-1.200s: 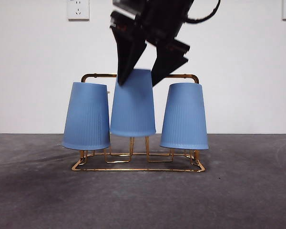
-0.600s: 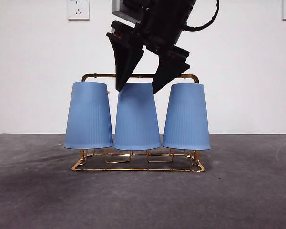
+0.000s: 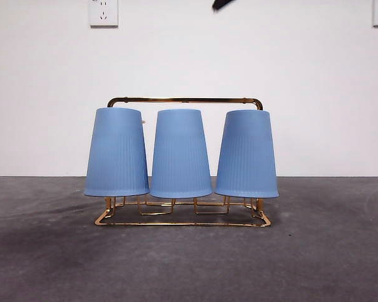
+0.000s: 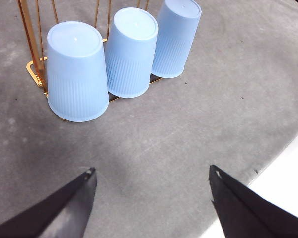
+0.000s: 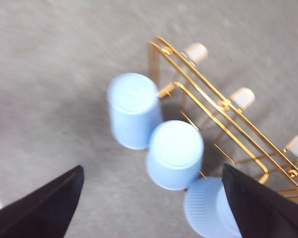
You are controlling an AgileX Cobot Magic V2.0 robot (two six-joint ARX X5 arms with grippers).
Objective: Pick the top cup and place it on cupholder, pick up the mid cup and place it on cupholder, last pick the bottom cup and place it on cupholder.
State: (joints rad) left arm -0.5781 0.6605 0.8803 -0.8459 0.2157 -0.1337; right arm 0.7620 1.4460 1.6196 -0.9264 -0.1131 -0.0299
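Note:
Three blue cups stand upside down in a row on the gold wire cupholder [image 3: 184, 99]: the left cup [image 3: 116, 151], the middle cup [image 3: 181, 154] and the right cup [image 3: 246, 154]. No gripper touches them. My right gripper [image 5: 152, 167] hangs open high above the row, looking down on the middle cup [image 5: 175, 153] and the cupholder [image 5: 223, 129]; in the front view only a black tip [image 3: 222, 4] shows at the top edge. My left gripper [image 4: 151, 173] waits open over the table, well back from the cups [image 4: 130, 49].
The cupholder's other row of pegs with pale tips [image 5: 242, 96] carries no cups. Dark grey table [image 3: 189, 264] lies all around the rack, with a white wall behind. The table's edge [image 4: 283, 158] runs close to the left gripper.
The gripper let the middle cup down onto the cupholder, opened, and rose out of the front view. The middle cup now stands level with the other two.

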